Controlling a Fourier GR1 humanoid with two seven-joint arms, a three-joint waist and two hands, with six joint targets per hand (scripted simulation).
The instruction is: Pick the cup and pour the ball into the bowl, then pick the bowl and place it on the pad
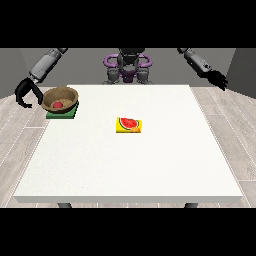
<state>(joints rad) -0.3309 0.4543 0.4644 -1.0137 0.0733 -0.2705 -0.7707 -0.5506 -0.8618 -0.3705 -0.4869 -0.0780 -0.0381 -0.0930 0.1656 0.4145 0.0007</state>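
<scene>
Brown and wood-like, the round shallow bowl point(60, 98) sits on the flat green square pad point(62, 111) near the far corner of the large white bench point(130, 160) at the view's left, and a small red ball point(57, 105) lies inside it. By my judgement the bowl is stiff and light, its wall unlikely to give under the fingers, and the rim is the sensible place to take hold (a pinch over the edge, thumb outside, away from the ball, which would roll if the bowl tips). The black hand at the view's left point(24, 94) hangs just off the bench edge beside the bowl, apart from it, its fingers curled in a hook round nothing. The black hand at the view's right point(218, 79) is held up well away from everything, fingers relaxed and spread, carrying nothing. No cup shows anywhere. Near the middle of the bench lies a small yellow flat packet with a watermelon slice picture point(130, 125); any lettering on it is too small to read, and no brand or writing can be made out elsewhere.
</scene>
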